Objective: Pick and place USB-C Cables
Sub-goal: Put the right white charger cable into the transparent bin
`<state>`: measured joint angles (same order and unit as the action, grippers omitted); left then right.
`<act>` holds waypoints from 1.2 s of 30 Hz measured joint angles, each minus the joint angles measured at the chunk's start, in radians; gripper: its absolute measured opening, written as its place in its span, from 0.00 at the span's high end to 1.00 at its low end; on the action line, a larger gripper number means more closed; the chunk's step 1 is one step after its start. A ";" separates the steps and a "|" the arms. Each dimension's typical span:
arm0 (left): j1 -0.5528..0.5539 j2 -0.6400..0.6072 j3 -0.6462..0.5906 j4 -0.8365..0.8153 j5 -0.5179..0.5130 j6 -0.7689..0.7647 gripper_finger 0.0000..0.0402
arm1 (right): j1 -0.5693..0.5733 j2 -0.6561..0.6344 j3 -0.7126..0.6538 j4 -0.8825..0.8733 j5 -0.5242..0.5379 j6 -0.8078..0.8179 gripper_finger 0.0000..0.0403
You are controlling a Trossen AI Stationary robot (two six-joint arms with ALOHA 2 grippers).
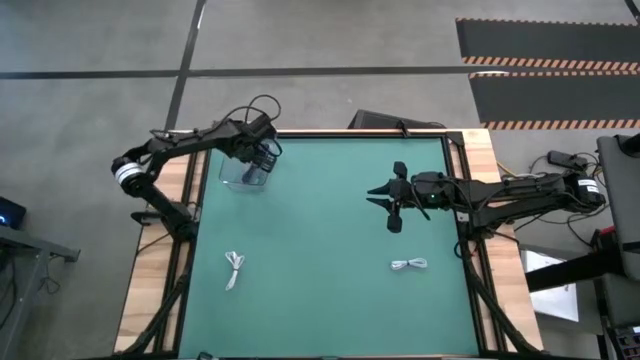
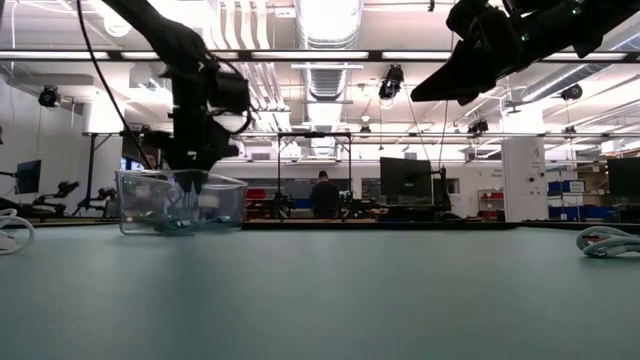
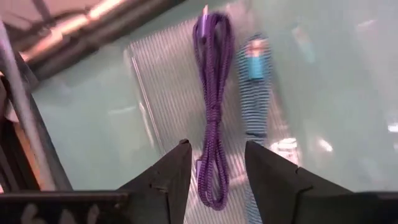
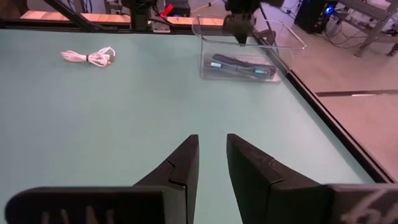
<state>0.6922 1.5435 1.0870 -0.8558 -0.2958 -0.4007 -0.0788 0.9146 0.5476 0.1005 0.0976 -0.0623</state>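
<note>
A clear plastic bin stands near the table's far left corner. In it lie the purple-black cable and the teal cable, side by side on its floor; the right wrist view shows both cables too. My left gripper hangs open over the bin, its fingers on either side of the purple cable's near end, above it. One white cable lies on the mat at near left, the other white cable at near right. My right gripper hovers open above the table's middle right.
The green mat is bordered by a black frame. In the right wrist view the left white cable lies left of the bin. A person stands far off in the room. Open mat lies between the two white cables.
</note>
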 joint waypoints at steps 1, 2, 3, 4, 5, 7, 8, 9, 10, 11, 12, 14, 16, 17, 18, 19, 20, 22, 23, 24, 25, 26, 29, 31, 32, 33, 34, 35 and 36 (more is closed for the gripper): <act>-0.007 -0.020 0.000 0.000 0.000 0.012 0.67 | 0.000 0.000 0.000 0.000 0.000 0.006 0.82; -0.018 -0.040 0.000 0.000 0.000 0.018 0.67 | 0.000 0.000 0.000 0.000 0.000 0.011 0.82; -0.032 -0.058 0.000 0.001 0.000 0.021 0.67 | 0.000 0.000 0.000 0.000 0.000 0.016 0.82; -0.048 -0.077 0.001 0.003 0.000 0.022 0.67 | 0.000 0.000 0.000 0.000 0.000 0.023 0.82; -0.065 -0.098 0.001 0.004 0.000 0.022 0.67 | 0.000 0.000 0.000 -0.001 0.000 0.031 0.82; -0.109 -0.144 -0.002 0.012 -0.010 0.022 0.67 | 0.000 0.000 0.000 -0.002 0.000 0.049 0.82; -0.136 -0.168 -0.003 0.017 -0.026 0.022 0.67 | 0.000 0.000 0.000 -0.005 0.000 0.060 0.82; -0.164 -0.190 -0.007 0.017 -0.042 0.021 0.67 | 0.000 0.000 0.000 -0.010 0.000 0.070 0.82; -0.199 -0.209 -0.010 0.015 -0.059 0.021 0.67 | 0.000 0.000 0.000 -0.017 0.000 0.081 0.82; -0.236 -0.226 -0.014 0.022 -0.076 0.020 0.67 | 0.000 0.000 0.000 -0.023 0.000 0.098 0.82; -0.275 -0.245 -0.019 0.039 -0.089 0.017 0.67 | 0.000 0.001 0.000 -0.029 0.000 0.119 0.82; -0.357 -0.282 -0.040 0.089 -0.109 0.019 0.67 | 0.006 0.005 0.000 -0.046 -0.008 0.162 0.82; -0.441 -0.311 -0.074 0.175 -0.112 0.035 0.67 | 0.022 0.006 0.000 -0.084 -0.049 0.206 0.82; -0.479 -0.324 -0.093 0.217 -0.113 0.048 0.67 | 0.035 0.006 0.000 -0.098 -0.068 0.229 0.82; -0.519 -0.336 -0.112 0.257 -0.113 0.065 0.66 | 0.052 0.006 0.000 -0.110 -0.079 0.257 0.82; -0.556 -0.346 -0.133 0.308 -0.114 0.077 0.66 | 0.075 0.006 0.000 -0.118 -0.079 0.281 0.82; -0.588 -0.355 -0.154 0.368 -0.114 0.097 0.66 | 0.098 0.006 0.000 -0.123 -0.079 0.300 0.82; -0.642 -0.370 -0.198 0.459 -0.114 0.142 0.66 | 0.151 0.006 0.000 -0.122 -0.080 0.336 0.82; -0.666 -0.373 -0.216 0.507 -0.114 0.166 0.66 | 0.178 0.006 0.000 -0.122 -0.079 0.358 0.82; -0.686 -0.377 -0.232 0.553 -0.114 0.191 0.66 | 0.206 0.006 0.000 -0.122 -0.080 0.385 0.82; -0.704 -0.380 -0.247 0.586 -0.115 0.211 0.66 | 0.236 0.006 0.000 -0.124 -0.080 0.414 0.82; -0.718 -0.381 -0.260 0.615 -0.115 0.229 0.66 | 0.264 0.006 0.000 -0.126 -0.079 0.443 0.82; -0.746 -0.382 -0.290 0.689 -0.113 0.260 0.66 | 0.352 0.006 0.000 -0.145 -0.073 0.523 0.82; -0.751 -0.381 -0.296 0.700 -0.114 0.261 0.66 | 0.408 0.006 0.000 -0.182 -0.050 0.583 0.83; -0.752 -0.381 -0.296 0.701 -0.114 0.261 0.66 | 0.433 0.006 0.000 -0.208 -0.033 0.615 0.83; -0.753 -0.381 -0.297 0.701 -0.114 0.259 0.66 | 0.459 0.006 0.000 -0.231 -0.013 0.646 0.84; -0.753 -0.381 -0.297 0.701 -0.114 0.259 0.66 | 0.482 0.006 0.000 -0.261 0.004 0.676 0.84; -0.753 -0.380 -0.297 0.701 -0.114 0.259 0.66 | 0.502 0.006 0.000 -0.295 0.014 0.704 0.85; -0.753 -0.380 -0.297 0.701 -0.114 0.260 0.66 | 0.522 0.006 0.000 -0.327 0.018 0.729 0.85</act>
<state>-0.0605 1.1637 0.7898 -0.1547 -0.4095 -0.1410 0.4437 0.9210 0.5472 -0.2266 0.1159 0.6667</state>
